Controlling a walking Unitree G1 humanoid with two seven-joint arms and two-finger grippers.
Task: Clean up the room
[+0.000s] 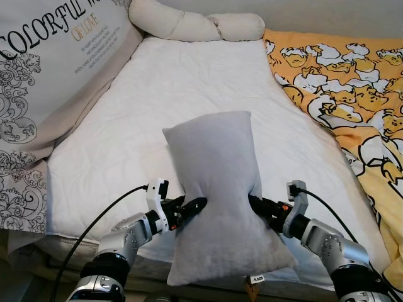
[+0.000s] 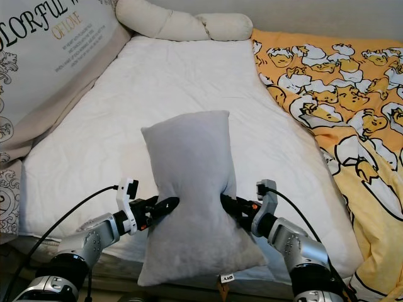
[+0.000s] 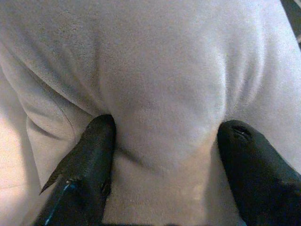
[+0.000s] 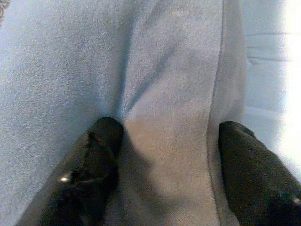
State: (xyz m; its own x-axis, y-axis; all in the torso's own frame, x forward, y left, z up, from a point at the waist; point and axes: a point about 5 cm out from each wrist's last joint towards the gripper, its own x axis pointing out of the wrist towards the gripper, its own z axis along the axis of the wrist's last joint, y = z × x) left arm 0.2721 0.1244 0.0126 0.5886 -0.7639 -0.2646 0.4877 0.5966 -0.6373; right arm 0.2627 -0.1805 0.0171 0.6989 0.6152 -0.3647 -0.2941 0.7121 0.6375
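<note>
A grey pillow (image 1: pixel 214 189) stands upright over the near edge of the white mattress (image 1: pixel 189 82), pinched into a waist at its middle. My left gripper (image 1: pixel 192 207) presses into its left side and my right gripper (image 1: pixel 257 204) into its right side, so the pillow is squeezed between the two. In the left wrist view the black fingers (image 3: pixel 94 155) stand wide apart with pillow fabric (image 3: pixel 160 84) bulging between them. The right wrist view has the same look: spread fingers (image 4: pixel 101 150) against the grey fabric (image 4: pixel 155 70). Both grippers are closed on the pillow.
An orange duck-print blanket (image 1: pixel 352 94) covers the bed's right side. A large cushion with lettering (image 1: pixel 50 69) leans along the left. A cream knotted bolster (image 1: pixel 195 25) lies at the far end. The mattress middle is bare.
</note>
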